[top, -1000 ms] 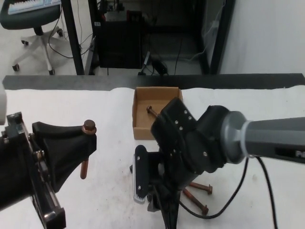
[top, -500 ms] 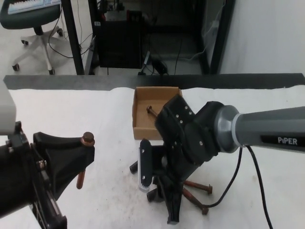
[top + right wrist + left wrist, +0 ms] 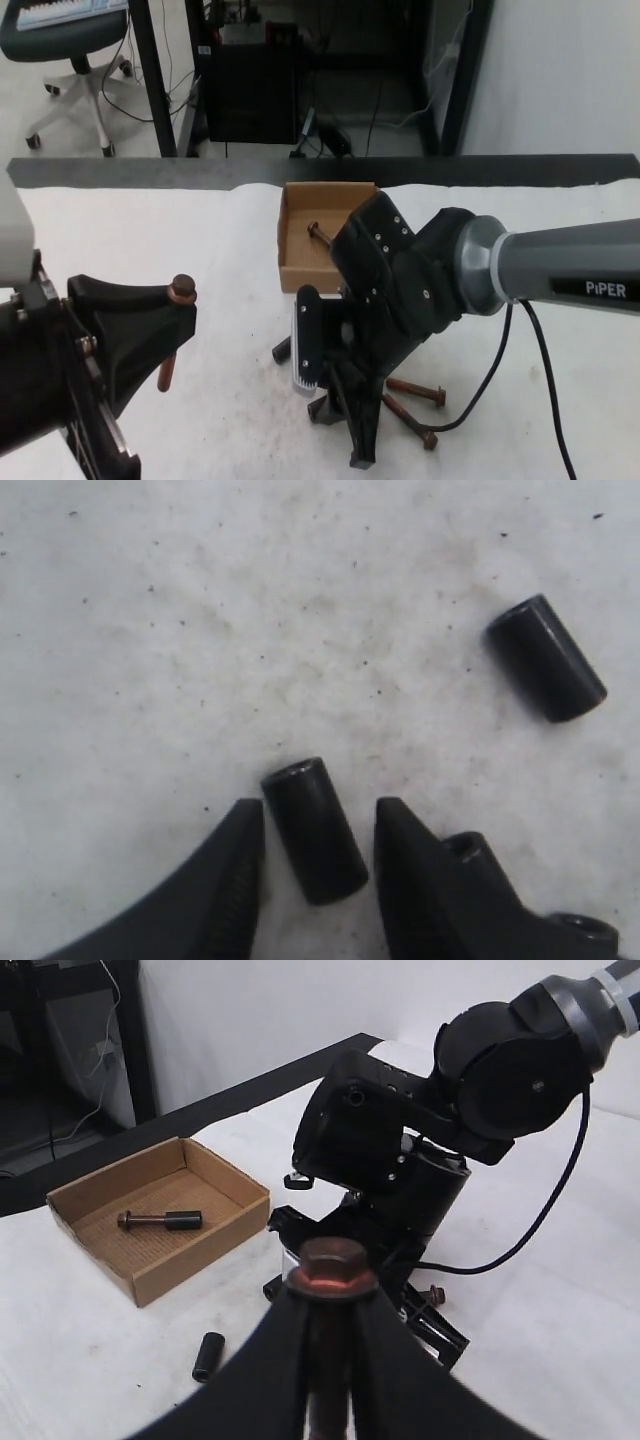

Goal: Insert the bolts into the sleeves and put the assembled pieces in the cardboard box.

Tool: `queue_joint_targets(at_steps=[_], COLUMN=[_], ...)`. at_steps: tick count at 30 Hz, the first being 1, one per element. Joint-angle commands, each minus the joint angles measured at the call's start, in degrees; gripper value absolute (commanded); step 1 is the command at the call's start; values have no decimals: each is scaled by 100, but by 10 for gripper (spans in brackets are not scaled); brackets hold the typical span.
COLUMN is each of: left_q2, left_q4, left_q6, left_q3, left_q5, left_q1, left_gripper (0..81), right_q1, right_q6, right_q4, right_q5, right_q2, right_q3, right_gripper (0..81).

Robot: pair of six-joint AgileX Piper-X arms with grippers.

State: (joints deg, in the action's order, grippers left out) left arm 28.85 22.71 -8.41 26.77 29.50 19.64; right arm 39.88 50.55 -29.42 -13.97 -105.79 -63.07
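**Sleeve pick-up stage of the bolt-and-sleeve assembly.** The left gripper (image 3: 327, 1306) is pinching a rust-brown bolt (image 3: 325, 1266) just beneath its hexagonal head. It is holding the bolt upright, head uppermost, above the near left part of the table (image 3: 150, 230).

The right gripper (image 3: 320, 805) is pointing down at the table close to the middle of the near edge. Its fingers are spread and straddling a black sleeve (image 3: 315, 832), which is lying on its side; they do not appear to be clamping it yet. A second sleeve (image 3: 547, 658) is lying well apart from the first, and a third sleeve (image 3: 468, 846) is lying partly behind one finger. Two loose bolts (image 3: 415, 390) are lying on the table just beside the right arm, towards the near edge.

The cardboard box (image 3: 300, 278) is sitting at the middle of the far edge, and one assembled piece (image 3: 160, 1220) is lying inside it.

The step in hand is judged to be the grasp of a sleeve to mate with the bolt the left gripper is holding. The task appears to be at an early point, with one piece boxed and several parts waiting.

The next move is calling for the right fingers to close squarely across the sleeve's barrel and lift it. The sleeve's bore then needs lining up with the free end of the bolt's shank, so that the two axes are coinciding before the sleeve slides on.
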Motion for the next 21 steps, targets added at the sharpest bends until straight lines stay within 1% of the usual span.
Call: queue_joint_targets(at_steps=[1, 6, 11, 18, 21], left_q2=[-48, -48, -48, -48, -48], left_q4=[-24, -24, -24, -24, -24], left_q6=[-55, -55, -55, -55, -55], left_q3=[7, 7, 7, 7, 7], left_q5=[-32, -32, -32, -32, -32], left_q1=[-8, -8, -8, -8, -8], left_gripper=[3, 3, 3, 3, 3], right_q1=[5, 5, 5, 23, 23], right_q6=[51, 51, 92, 92, 92], right_q4=[-5, -34, 7, 16, 19], right_q5=[-96, -96, -96, 332, 344], right_q2=[9, 9, -228, -458, -458], right_q3=[-62, -62, -62, -62, -62], right_gripper=[347, 344, 333, 333, 333])
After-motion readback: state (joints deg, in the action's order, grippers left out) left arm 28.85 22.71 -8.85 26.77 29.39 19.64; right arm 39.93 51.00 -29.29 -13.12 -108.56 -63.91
